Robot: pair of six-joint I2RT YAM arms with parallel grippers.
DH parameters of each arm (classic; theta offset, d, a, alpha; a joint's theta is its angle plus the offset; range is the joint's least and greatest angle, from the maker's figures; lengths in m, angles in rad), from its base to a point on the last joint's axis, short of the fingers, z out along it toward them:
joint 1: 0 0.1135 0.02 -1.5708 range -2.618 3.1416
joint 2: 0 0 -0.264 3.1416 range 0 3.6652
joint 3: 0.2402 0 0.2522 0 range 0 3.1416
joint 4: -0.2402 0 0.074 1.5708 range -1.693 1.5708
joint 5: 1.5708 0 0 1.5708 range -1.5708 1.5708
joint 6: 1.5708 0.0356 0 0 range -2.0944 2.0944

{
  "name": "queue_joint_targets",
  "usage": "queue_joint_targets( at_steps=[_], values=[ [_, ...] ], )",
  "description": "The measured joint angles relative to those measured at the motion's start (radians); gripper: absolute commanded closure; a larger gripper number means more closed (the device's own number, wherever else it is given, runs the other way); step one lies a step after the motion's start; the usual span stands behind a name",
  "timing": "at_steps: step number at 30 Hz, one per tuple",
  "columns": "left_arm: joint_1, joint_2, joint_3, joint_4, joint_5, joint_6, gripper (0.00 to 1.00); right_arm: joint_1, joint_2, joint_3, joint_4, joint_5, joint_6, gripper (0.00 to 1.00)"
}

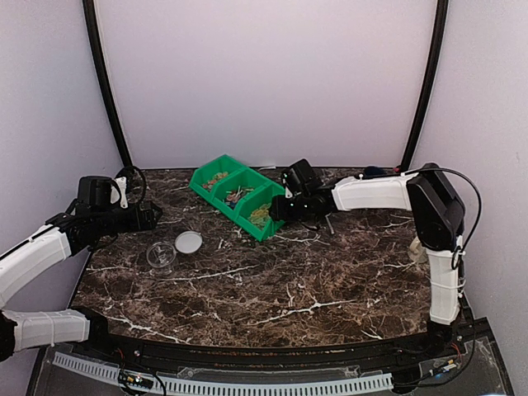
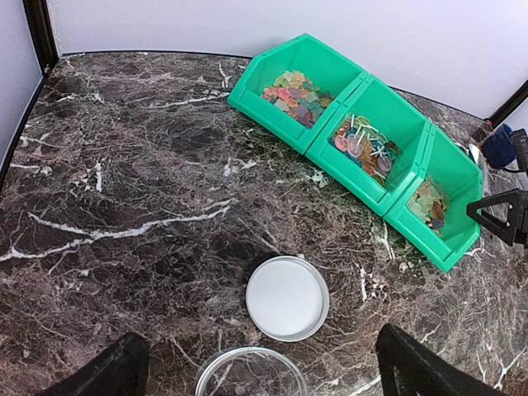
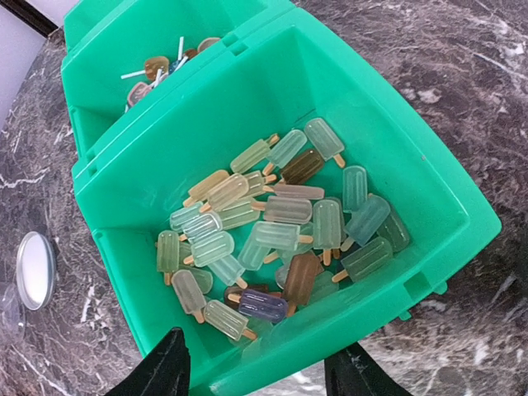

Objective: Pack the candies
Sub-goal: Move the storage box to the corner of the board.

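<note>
The candies lie in a green three-compartment bin [image 1: 235,196]. In the right wrist view they are small popsicle-shaped candies [image 3: 289,210], pale green, blue, brown and purple, heaped in the end compartment [image 3: 429,190]. My right gripper [image 3: 262,384] hangs open just over that compartment's near wall, with the wall between its fingers. The other two compartments hold mixed-colour candies [image 2: 295,95] and more pieces [image 2: 363,147]. A small clear round jar [image 2: 252,375] stands empty in front of and below the open fingers of my left gripper [image 2: 264,388], which touches nothing.
A flat round whitish lid [image 2: 287,298] lies on the dark marble table [image 1: 313,289] just beyond the jar [image 1: 161,256]. The lid [image 1: 188,242] sits between jar and bin. White walls close in the back and sides.
</note>
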Motion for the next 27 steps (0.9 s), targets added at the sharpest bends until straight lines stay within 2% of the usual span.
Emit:
queue_joint_targets(
  at_steps=[8,13,19,27],
  values=[
    [0.000,0.000,0.000,0.000,0.000,0.000,0.01,-0.077,0.014,0.039,-0.036,0.025,-0.061,0.63],
    [0.000,0.000,0.000,0.000,-0.001,0.000,0.01,-0.119,0.040,0.090,-0.063,0.035,-0.124,0.63],
    [0.000,0.007,0.000,-0.010,-0.044,0.000,0.01,-0.155,0.066,0.149,-0.105,0.027,-0.260,0.45],
    [0.000,0.074,0.001,-0.068,-0.106,-0.014,0.01,-0.161,0.023,0.134,-0.149,-0.095,-0.333,0.25]
  ],
)
